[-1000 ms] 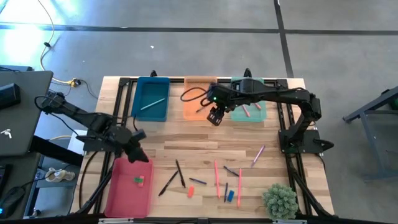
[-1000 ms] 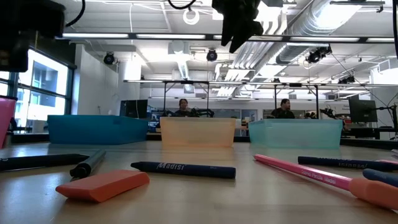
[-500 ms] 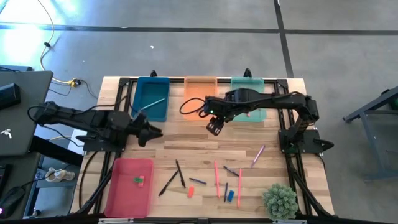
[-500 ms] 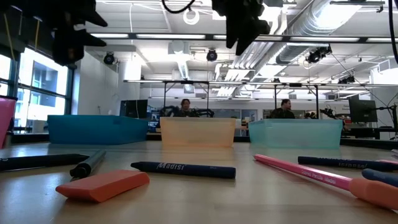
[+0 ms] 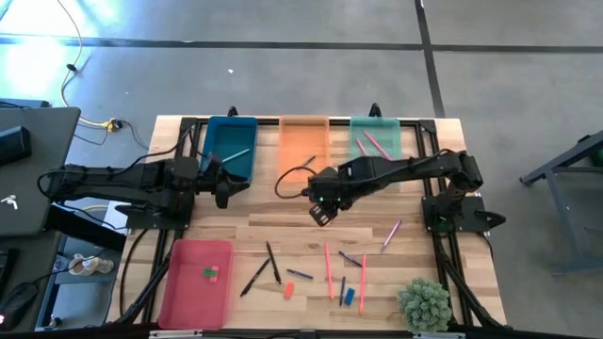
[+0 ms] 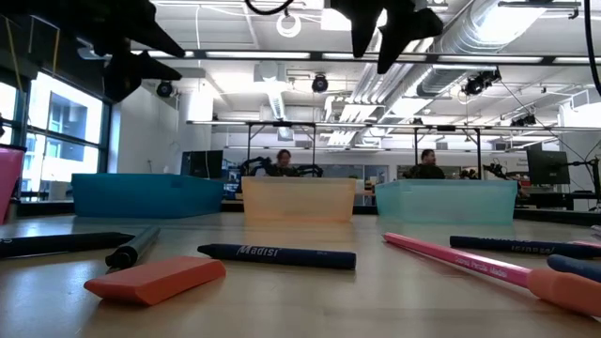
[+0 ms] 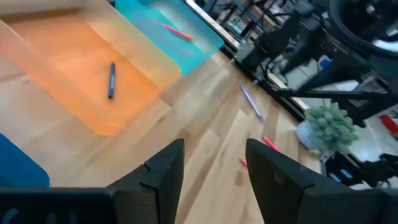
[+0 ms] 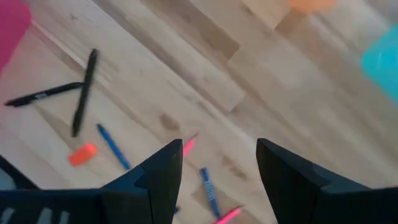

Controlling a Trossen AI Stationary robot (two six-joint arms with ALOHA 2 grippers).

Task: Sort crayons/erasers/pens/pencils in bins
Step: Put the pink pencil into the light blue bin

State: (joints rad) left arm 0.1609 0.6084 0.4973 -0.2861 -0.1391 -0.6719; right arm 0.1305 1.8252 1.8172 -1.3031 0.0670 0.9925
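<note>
My right hand (image 5: 321,212) hangs over the bare middle of the worktop (image 5: 283,221), fingers part open and holding nothing; past them I see the loose pieces below. Two black pens (image 8: 78,93) lie crossed near the pink-red bin (image 5: 196,282), one running nearly crosswise, the other pointing steeply away from it. Beside them sit an orange eraser (image 8: 82,154) and two short blue pens (image 8: 113,147), their long axes slanted the same way, and pink sticks that my fingers partly cover. In the high view the long pink-red sticks (image 5: 328,270) lie nearly straight toward the far bins, and a blue eraser (image 5: 349,296) rests near the plant (image 5: 423,303). The erasers in the pink-red bin (image 5: 211,273) are too small to make out well. My left hand (image 5: 231,185) hovers just beside the dark teal-blue bin (image 5: 229,149), also part open and empty. That bin holds a light blue pen (image 5: 231,155) lying on a diagonal. In the orange bin (image 7: 68,74) a blue pen (image 7: 111,80) lies on a diagonal. The mint green bin (image 5: 376,141) holds pink sticks (image 5: 375,143), side by side. From table height the bins' walls hide their contents.
</note>
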